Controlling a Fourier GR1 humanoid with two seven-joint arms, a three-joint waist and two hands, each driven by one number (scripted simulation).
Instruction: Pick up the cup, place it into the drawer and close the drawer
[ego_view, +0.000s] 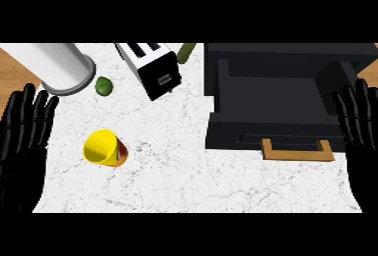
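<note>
We find both hands open: left hand (26, 135), right hand (359, 125). The cup (105, 148) stands upright; we judge it may roll when grasped, missing the drawer (273, 100).

Yellow cup (104, 148); black drawer (277, 107), tan handle (297, 150); white-marbled counter (192, 185)
</note>
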